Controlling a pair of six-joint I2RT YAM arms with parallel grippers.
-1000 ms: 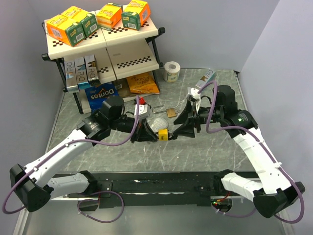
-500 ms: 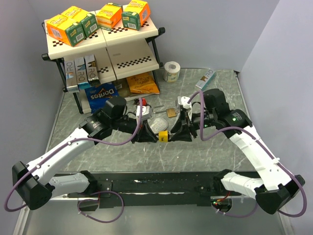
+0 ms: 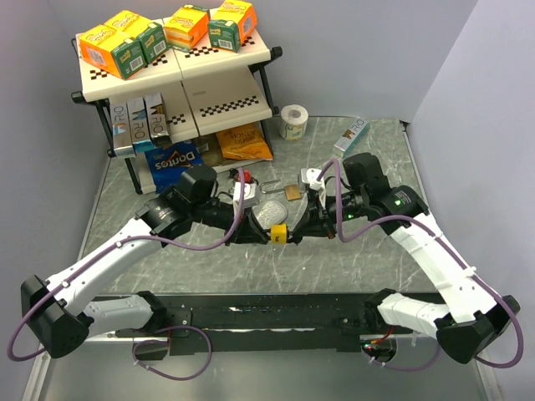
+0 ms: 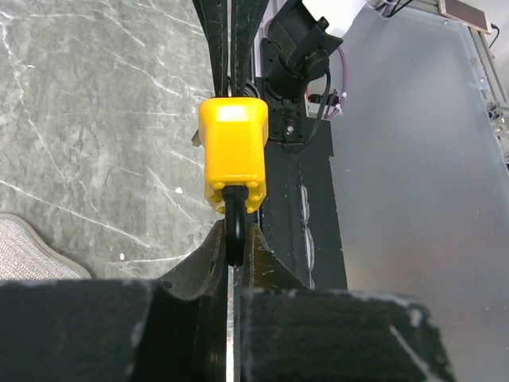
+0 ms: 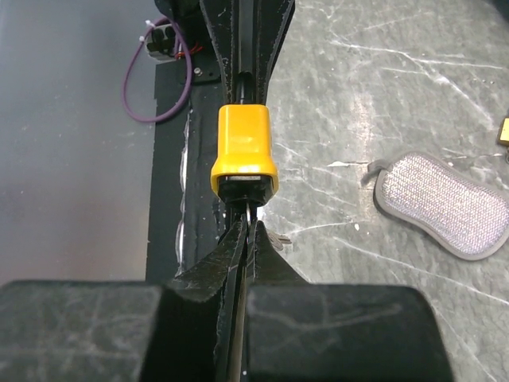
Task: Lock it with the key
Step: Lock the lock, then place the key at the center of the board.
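A yellow padlock [image 3: 279,231] hangs above the table between my two grippers. My left gripper [image 3: 263,231] is shut on its black shackle [image 4: 234,231], and the yellow body [image 4: 233,151] points away from it. From the other side my right gripper [image 3: 295,229] meets the lock's black bottom end [image 5: 245,185]. Its fingertips [image 5: 253,219] are shut on a thin metal key [image 5: 249,213] that enters the lock's underside. Most of the key is hidden between the pads.
A silver mesh pad [image 3: 269,211] lies just behind the lock, with a small brass padlock [image 3: 292,191] beyond it. A two-tier rack [image 3: 175,67] of boxes stands at the back left above snack bags [image 3: 174,160]. A tape roll [image 3: 292,122] and a carton [image 3: 352,134] sit at the back.
My right gripper moved left up to the padlock's bottom end and closed on the key. The left gripper and the padlock stayed in place.
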